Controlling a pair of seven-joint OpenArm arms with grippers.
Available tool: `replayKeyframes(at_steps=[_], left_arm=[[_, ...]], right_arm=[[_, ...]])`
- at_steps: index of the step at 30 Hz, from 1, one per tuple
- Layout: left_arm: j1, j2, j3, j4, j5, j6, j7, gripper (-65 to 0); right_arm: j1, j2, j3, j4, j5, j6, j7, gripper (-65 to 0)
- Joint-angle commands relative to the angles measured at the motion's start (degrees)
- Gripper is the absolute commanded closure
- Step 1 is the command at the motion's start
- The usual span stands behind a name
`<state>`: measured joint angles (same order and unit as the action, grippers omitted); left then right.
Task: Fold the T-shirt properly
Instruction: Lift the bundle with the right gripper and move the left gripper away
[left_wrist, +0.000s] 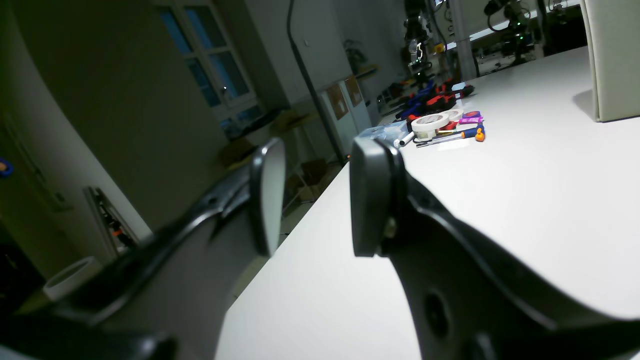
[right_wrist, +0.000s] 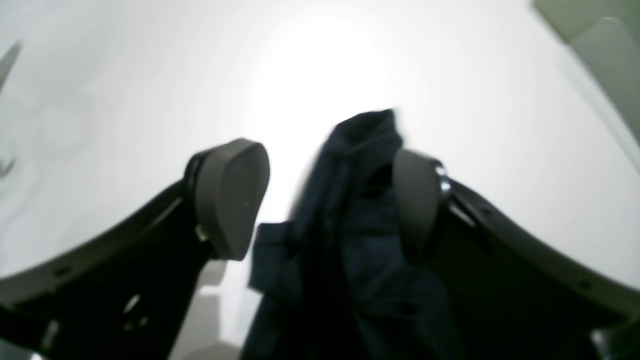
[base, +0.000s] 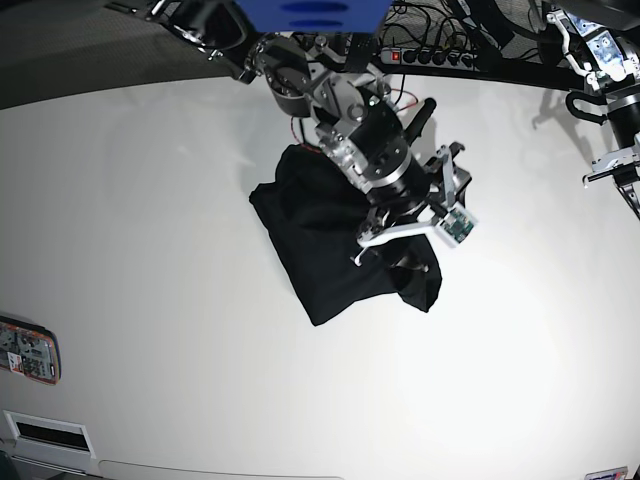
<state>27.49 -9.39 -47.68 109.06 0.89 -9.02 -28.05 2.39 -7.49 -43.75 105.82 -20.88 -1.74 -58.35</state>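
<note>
With the T-shirt (base: 330, 245) bunched mid-table nearer the far edge, your right gripper (right_wrist: 327, 195) moves with fingers apart well above the fabric, so go down and close fully before lifting; the left gripper (left_wrist: 312, 200) hangs apart, empty.

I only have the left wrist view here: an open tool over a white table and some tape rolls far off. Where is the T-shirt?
Observer: The T-shirt lies bunched in a dark heap near the table's middle, under the right arm; the base view shows it.
Operator: Is the right tool on it?
Observer: The right tool has its jaws apart, with nothing between them, well above the fabric; no closed grip shows.
Operator: And where does my arm sit?
Observer: The left tool is at the table's far edge, well apart from the shirt, holding nothing.
</note>
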Motion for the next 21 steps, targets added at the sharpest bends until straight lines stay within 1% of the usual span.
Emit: replayKeyframes(at_steps=[1,4,6,8,12,15,17,21], left_arm=[[0.08,-0.68,-0.28,0.79,-0.31,0.53,-1.27,-21.3],[-0.10,-0.68,-0.28,0.79,-0.31,0.53,-1.27,-21.3],[-0.19,-0.68,-0.28,0.62,-0.23,0.53,-1.27,-21.3],[-0.28,-0.68,-0.19,0.09,-0.23,0.53,-1.27,-21.3],[-0.10,-0.59,-0.10,0.00,-0.23,0.53,-1.27,-21.3],[-0.10,-0.59,-0.10,0.00,-0.23,0.53,-1.27,-21.3],[-0.10,-0.59,-0.01,0.00,-0.23,0.53,-1.27,-21.3],[0.16,-0.59,2.10,0.00,-0.23,0.53,-1.27,-21.3]], right_arm=[[0.64,-0.29,1.68,1.04,-0.26,-0.24,1.07,-40.5],[0.38,2.87,7.31,1.12,-1.67,-0.24,1.16,-40.5],[0.55,4.10,9.33,0.77,-2.72,-0.24,1.51,-40.5],[0.64,6.21,11.70,0.60,-4.21,-0.24,1.60,-40.5],[0.55,10.34,15.22,0.69,-4.57,-0.24,1.60,-40.5],[0.46,12.63,16.45,0.42,-4.57,-0.24,1.60,-40.5],[0.38,13.24,16.54,0.25,-4.57,-0.24,1.60,-40.5],[0.02,13.33,16.01,0.51,-4.65,-0.24,1.60,-40.5]])
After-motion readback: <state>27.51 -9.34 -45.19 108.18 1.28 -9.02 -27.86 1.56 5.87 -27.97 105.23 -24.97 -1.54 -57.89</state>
